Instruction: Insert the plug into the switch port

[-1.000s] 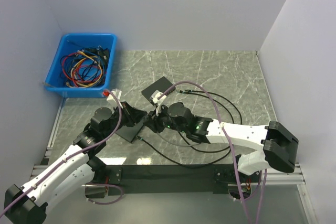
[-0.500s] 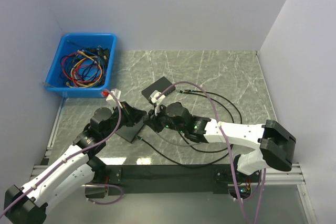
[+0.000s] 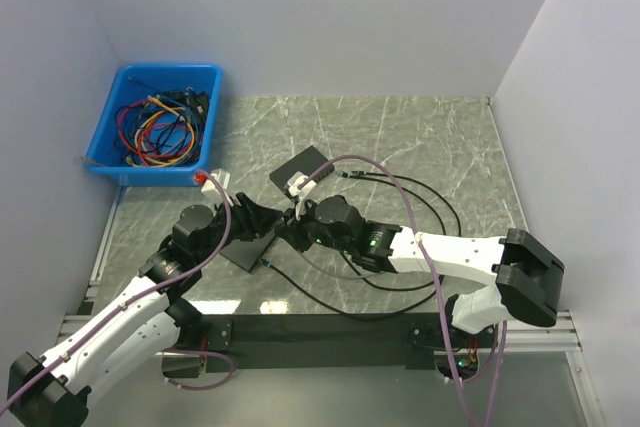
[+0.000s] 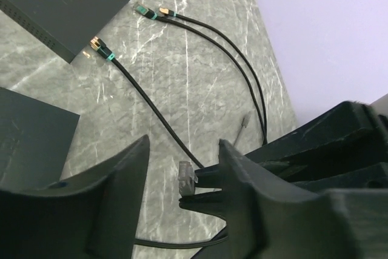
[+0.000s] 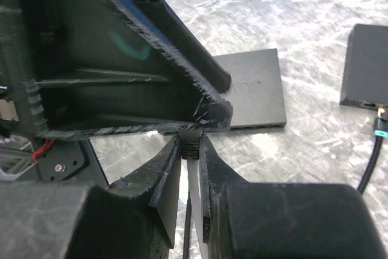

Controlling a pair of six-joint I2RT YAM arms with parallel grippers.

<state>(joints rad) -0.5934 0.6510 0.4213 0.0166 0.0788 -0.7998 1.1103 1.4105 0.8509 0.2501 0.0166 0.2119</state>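
The left gripper (image 4: 185, 150) has opened its jaws; the right gripper (image 5: 190, 147) pinches the plug (image 4: 187, 177), unseen from above.

My top cam looks down from above/behind the arm bases over the whole table (image 3: 420, 137); L & R wrist cams sit v. close, well above the table, facing each other, both catching the plug (image 4: 187, 180) + switches (image 4: 66, 4).
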